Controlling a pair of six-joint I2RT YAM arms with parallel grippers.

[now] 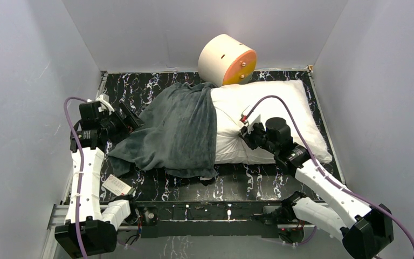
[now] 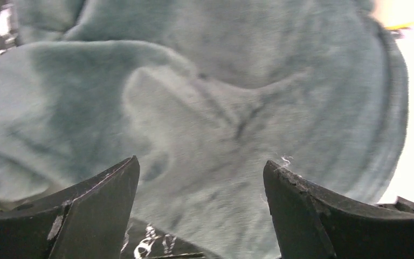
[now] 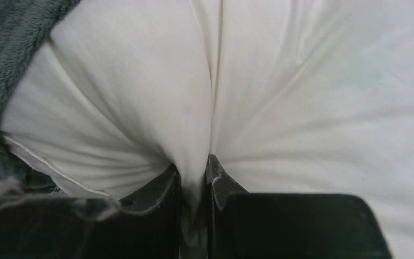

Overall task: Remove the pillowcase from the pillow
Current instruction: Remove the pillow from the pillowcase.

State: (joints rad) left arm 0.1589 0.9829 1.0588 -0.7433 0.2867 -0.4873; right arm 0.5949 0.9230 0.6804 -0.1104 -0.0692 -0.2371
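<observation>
The pillow (image 1: 302, 108) is pinched by the right jaws, likely as an anchor. The pillowcase (image 1: 178, 129) is faced by the spread, empty left jaws.

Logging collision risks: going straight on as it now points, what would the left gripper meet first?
Probably the grey pillowcase, bunched just ahead of the left gripper, jaws open; depth is unclear.

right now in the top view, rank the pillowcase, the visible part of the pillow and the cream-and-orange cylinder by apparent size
1-2. pillowcase and uncovered part of the pillow: about alike, too close to rank
3. cylinder: clearly smallest
</observation>
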